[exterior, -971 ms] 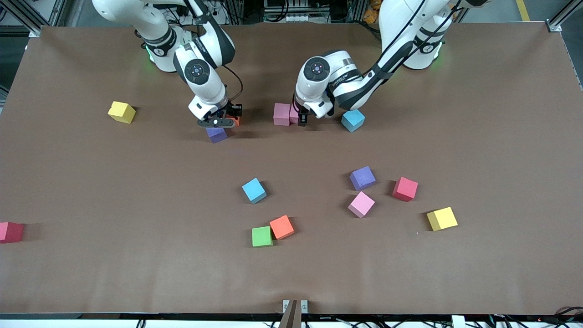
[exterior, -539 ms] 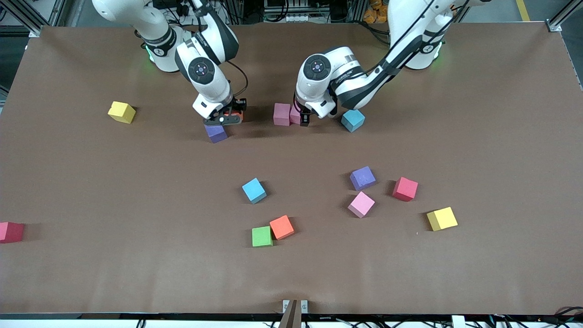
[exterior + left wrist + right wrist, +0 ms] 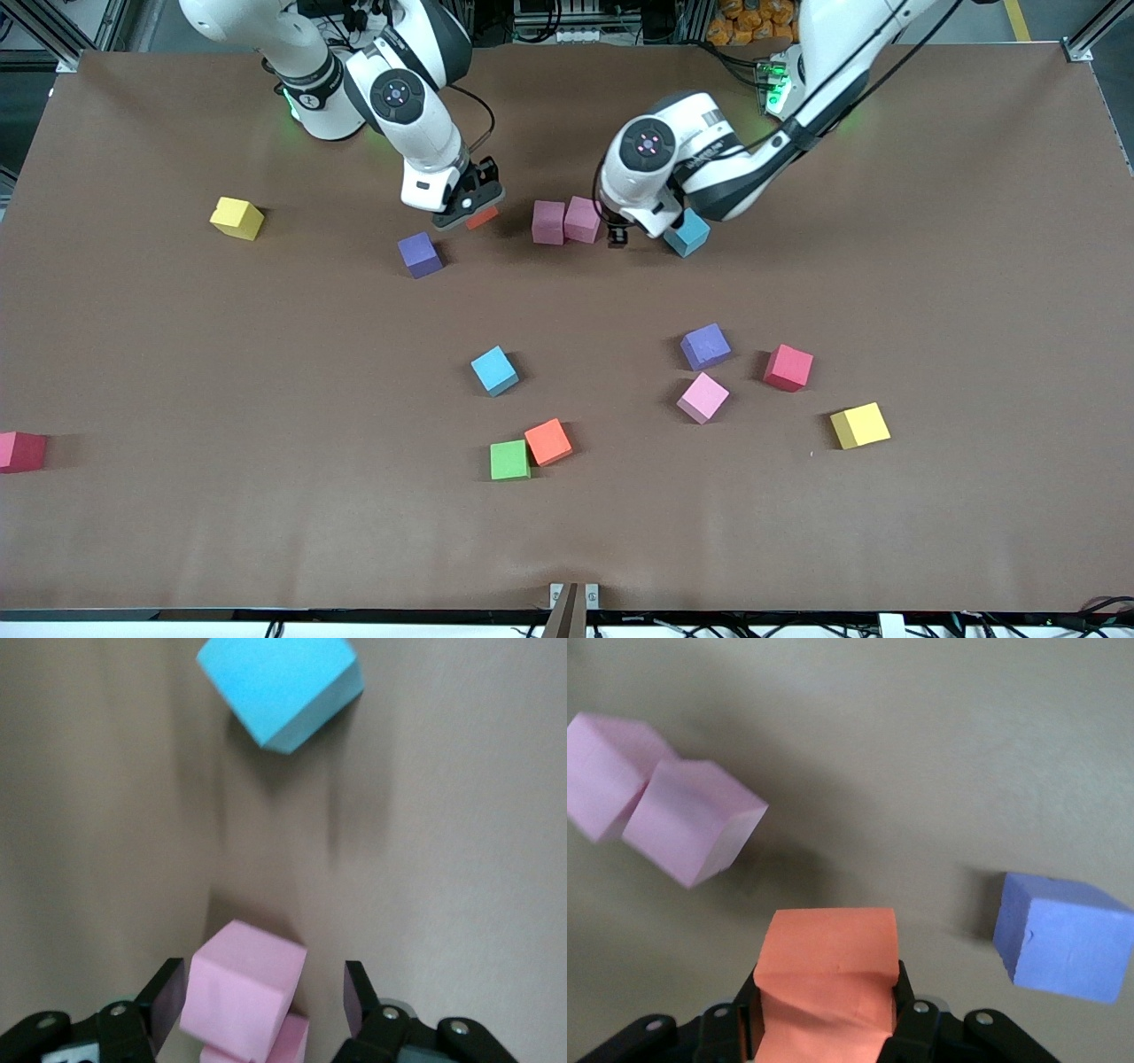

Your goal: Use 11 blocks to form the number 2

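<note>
Flanking right hand, purple block, pink pair

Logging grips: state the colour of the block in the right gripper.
Orange block; the right wrist view shows it best.

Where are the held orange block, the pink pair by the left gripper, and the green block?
orange block (image 3: 826, 979), right wrist view, upper face, clamped in the right gripper (image 3: 824, 1010).
pink pair (image 3: 565, 221), front view, the seam where the two blocks meet.
green block (image 3: 509, 460), front view, top face.
</note>
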Tool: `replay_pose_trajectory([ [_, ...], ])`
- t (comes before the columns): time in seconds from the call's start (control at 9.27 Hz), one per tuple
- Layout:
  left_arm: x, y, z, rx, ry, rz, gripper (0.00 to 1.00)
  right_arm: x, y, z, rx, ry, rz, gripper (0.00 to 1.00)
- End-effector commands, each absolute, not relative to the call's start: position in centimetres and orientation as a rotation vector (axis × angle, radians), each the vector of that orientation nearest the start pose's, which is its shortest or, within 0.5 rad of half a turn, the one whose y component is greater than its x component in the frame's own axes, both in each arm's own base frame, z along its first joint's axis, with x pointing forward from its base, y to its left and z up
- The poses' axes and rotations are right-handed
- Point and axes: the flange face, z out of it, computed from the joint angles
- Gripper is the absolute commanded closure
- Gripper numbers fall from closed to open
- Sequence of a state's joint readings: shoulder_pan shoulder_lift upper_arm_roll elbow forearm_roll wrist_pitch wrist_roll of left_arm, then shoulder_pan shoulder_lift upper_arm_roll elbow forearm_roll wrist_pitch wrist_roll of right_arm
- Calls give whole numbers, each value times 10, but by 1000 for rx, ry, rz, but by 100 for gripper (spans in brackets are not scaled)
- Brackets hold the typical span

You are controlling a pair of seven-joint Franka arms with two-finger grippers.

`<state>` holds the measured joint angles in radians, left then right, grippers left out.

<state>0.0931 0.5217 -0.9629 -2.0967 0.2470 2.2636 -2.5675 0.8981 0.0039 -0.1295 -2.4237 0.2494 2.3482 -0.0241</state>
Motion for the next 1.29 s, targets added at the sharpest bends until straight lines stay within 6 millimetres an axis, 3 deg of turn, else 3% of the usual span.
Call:
replay_pose_trajectory([
  [0.0,406,-365,257,-2143,-2088,252,20,347,341,315,-2809,-1006,183,100],
  [0.11,434,-336,261,-2143,-2114,258,20,348,348,321,-2797,-1028,161,100],
  [0.22,452,-314,265,-2164,-2111,240,20,345,366,330,-2772,-1078,134,100],
  [0.43,507,-252,278,-2195,-2163,135,20,352,402,347,-2707,-1200,65,100],
  [0.75,553,-164,285,-2246,-2168,141,20,369,440,360,-2626,-1332,-25,100],
  [0.97,567,-114,280,-2326,-2076,116,20,342,482,364,-2552,-1418,-49,100],
  [1.19,584,-98,265,-2415,-1988,127,20,302,537,353,-2442,-1502,-110,100],
])
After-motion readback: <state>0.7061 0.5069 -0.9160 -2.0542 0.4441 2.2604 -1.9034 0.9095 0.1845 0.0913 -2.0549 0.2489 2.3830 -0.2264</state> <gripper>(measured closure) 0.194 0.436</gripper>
